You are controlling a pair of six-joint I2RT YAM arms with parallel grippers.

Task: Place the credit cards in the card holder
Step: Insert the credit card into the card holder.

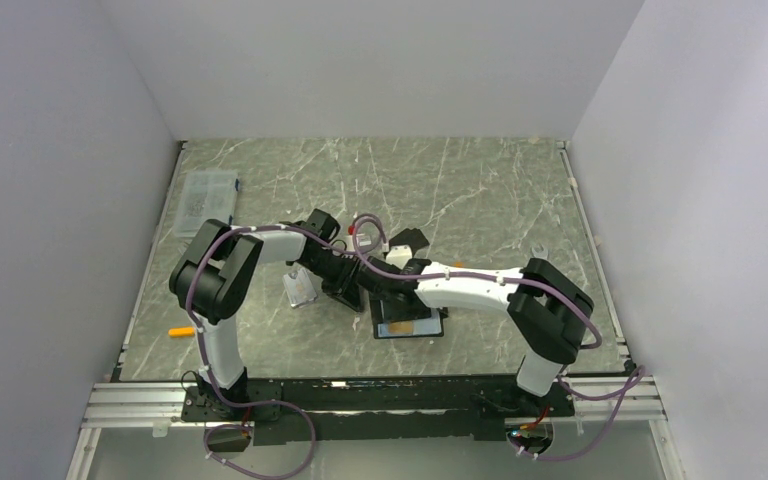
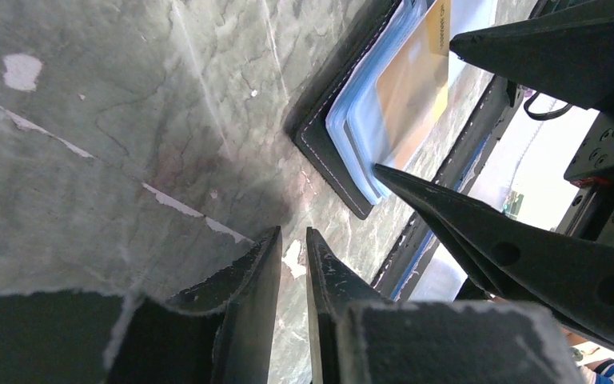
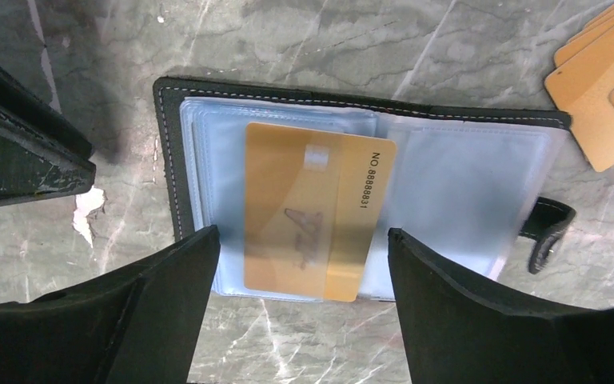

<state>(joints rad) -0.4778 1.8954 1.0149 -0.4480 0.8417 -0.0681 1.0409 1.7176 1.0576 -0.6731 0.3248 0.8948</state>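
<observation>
Open and empty, the right gripper point(image 3: 300, 240) straddled the orange card point(image 3: 312, 208), which I reckoned wanted a square push deeper into the card holder point(image 3: 168, 160).

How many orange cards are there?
4 at least: one orange card sits partly in a pocket of the open card holder; three or more overlap in a pile beside it, cut off by the frame, so others may hide.
</observation>
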